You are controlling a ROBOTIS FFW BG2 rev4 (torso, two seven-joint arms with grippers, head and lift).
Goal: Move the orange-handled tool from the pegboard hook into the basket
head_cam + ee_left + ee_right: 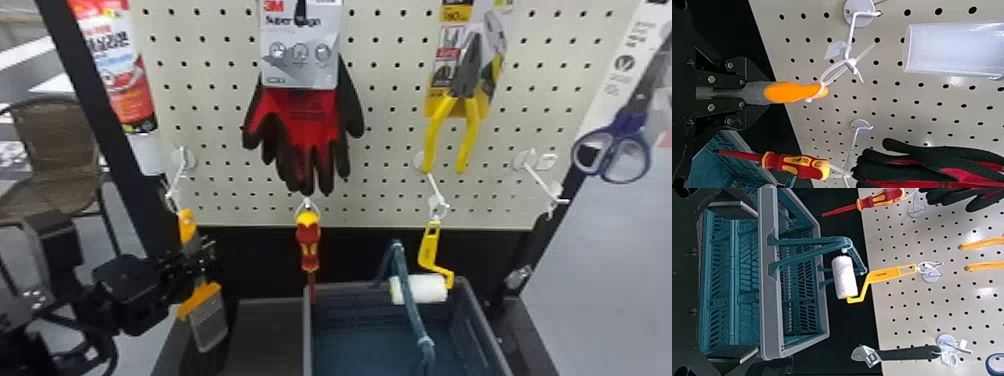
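Observation:
In the head view my left gripper [192, 255] is around the middle of the orange-handled tool [187, 227], whose flat grey end [209, 322] hangs below. The left wrist view has my left gripper [756, 93] shut on the tool's grey part, with the orange handle [785, 92] beyond the fingers. A clear tie loops the handle's end to a white pegboard hook [850, 51]. The basket [487, 320] stands low and to the right of the tool. My right gripper [756, 282] is open wide, with the basket [770, 321] in view between its spread fingers.
Right of the tool hang a red-yellow screwdriver [309, 245] and a yellow-handled roller [430, 245] near the basket's raised teal handle [412, 305]. Gloves [310, 130] and pliers [467, 95] hang above. A wrench [907, 353] hangs on another hook.

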